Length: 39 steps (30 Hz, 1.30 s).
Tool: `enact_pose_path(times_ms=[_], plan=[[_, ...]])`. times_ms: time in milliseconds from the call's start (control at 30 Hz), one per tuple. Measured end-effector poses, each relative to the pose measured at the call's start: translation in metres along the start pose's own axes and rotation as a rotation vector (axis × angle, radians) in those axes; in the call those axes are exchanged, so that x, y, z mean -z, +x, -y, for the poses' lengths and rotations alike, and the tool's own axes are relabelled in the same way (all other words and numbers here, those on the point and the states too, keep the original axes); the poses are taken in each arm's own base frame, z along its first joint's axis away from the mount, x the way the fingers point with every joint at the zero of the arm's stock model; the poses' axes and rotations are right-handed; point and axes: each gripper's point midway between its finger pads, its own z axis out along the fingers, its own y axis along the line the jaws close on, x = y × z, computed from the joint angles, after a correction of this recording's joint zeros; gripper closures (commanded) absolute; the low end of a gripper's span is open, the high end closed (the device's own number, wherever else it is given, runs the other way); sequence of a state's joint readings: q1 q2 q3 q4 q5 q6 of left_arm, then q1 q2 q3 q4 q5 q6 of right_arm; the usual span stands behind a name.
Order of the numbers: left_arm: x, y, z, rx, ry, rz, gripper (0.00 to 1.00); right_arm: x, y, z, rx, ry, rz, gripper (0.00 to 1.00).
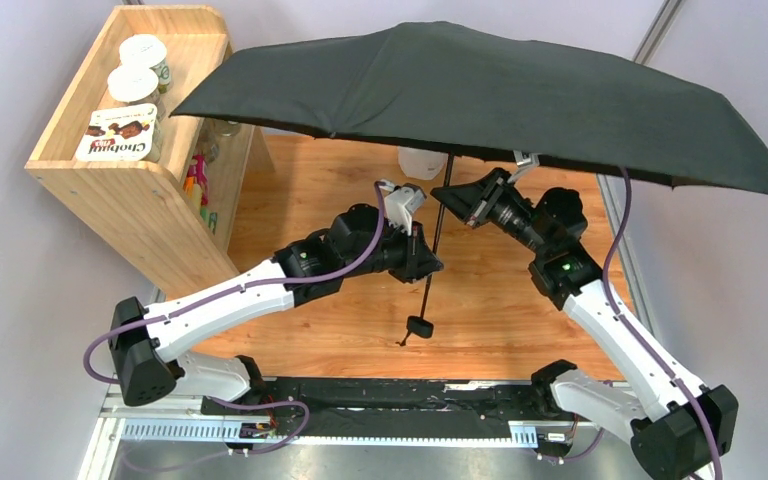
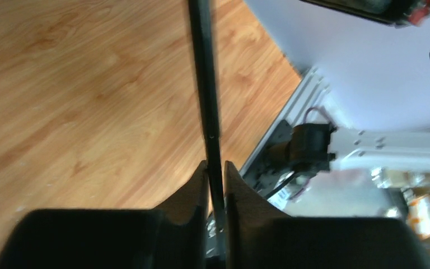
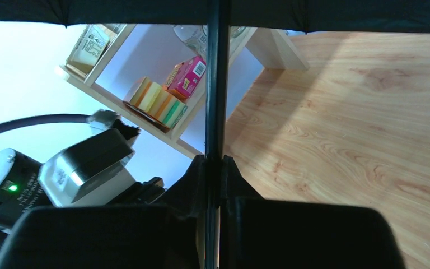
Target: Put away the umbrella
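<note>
I see the umbrella (image 1: 480, 90) spread above the far part of the table (image 1: 520, 320), from eleven to three o'clock. Its shaft (image 1: 427, 290) runs down toward six o'clock and ends at the knob (image 1: 420, 327). The left gripper (image 1: 430, 262) sits on the shaft, and the right gripper (image 1: 442, 198) sits on it just behind, toward twelve. The shelf (image 1: 130, 190) stands at ten o'clock.

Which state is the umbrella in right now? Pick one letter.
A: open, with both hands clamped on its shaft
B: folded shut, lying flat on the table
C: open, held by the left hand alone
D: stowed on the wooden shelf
A: the umbrella has its canopy spread wide, and the left hand and the right hand each pinch the thin black shaft between their fingers.
</note>
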State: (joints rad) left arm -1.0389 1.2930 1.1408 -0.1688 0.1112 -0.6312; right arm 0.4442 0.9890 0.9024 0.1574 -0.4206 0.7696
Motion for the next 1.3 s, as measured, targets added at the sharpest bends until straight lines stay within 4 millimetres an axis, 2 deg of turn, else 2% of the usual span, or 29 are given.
enact_pose_path(times_ms=[33, 100, 167, 200, 267, 333, 400, 467, 533, 667, 800, 933, 1033, 1133, 1233, 1300], plan=[[0.002, 0.001, -0.003, -0.007, -0.017, -0.015, 0.31, -0.001, 0.003, 0.001, -0.001, -0.007, -0.001, 1.0], [0.007, -0.002, -0.001, -0.051, -0.036, -0.038, 0.29, 0.002, 0.01, 0.007, -0.009, 0.004, -0.008, 1.0], [0.018, -0.023, 0.007, -0.081, -0.049, 0.01, 0.28, 0.007, 0.02, 0.014, -0.011, 0.033, -0.025, 1.0], [0.026, -0.036, 0.012, -0.093, -0.053, 0.048, 0.27, 0.01, 0.022, 0.015, -0.011, 0.043, -0.032, 1.0], [0.046, -0.064, 0.02, -0.115, -0.064, 0.145, 0.32, 0.012, 0.023, 0.015, -0.01, 0.054, -0.033, 1.0], [0.068, -0.1, 0.028, -0.142, -0.086, 0.27, 0.34, 0.013, 0.022, 0.014, -0.007, 0.06, -0.023, 1.0], [0.079, -0.133, 0.035, -0.165, -0.113, 0.364, 0.33, 0.013, 0.02, 0.012, -0.004, 0.067, -0.006, 1.0], [0.083, -0.175, 0.048, -0.183, -0.133, 0.461, 0.28, 0.012, 0.019, 0.011, 0.0, 0.08, 0.009, 1.0], [0.074, -0.206, 0.057, -0.191, -0.138, 0.521, 0.28, 0.012, 0.02, 0.009, 0.007, 0.092, 0.011, 1.0], [0.045, -0.235, 0.04, -0.168, -0.168, 0.525, 0.27, 0.012, 0.023, 0.003, 0.032, 0.104, 0.01, 1.0], [0.005, -0.24, 0.009, -0.121, -0.201, 0.478, 0.3, 0.014, 0.023, -0.001, 0.059, 0.103, 0.012, 1.0], [-0.022, -0.225, -0.009, -0.081, -0.229, 0.42, 0.32, 0.015, 0.021, 0.0, 0.069, 0.118, 0.019, 1.0], [-0.029, -0.221, -0.01, -0.067, -0.216, 0.401, 0.29, 0.017, 0.02, 0.002, 0.079, 0.134, 0.02, 1.0], [-0.03, -0.224, -0.006, -0.081, -0.191, 0.407, 0.18, 0.019, 0.018, 0.001, 0.104, 0.143, 0.014, 1.0], [-0.028, -0.235, -0.002, -0.095, -0.165, 0.46, 0.2, 0.022, 0.016, 0.0, 0.131, 0.144, 0.011, 1.0], [-0.024, -0.239, -0.004, -0.101, -0.158, 0.499, 0.26, 0.025, 0.016, -0.001, 0.141, 0.144, 0.01, 1.0]])
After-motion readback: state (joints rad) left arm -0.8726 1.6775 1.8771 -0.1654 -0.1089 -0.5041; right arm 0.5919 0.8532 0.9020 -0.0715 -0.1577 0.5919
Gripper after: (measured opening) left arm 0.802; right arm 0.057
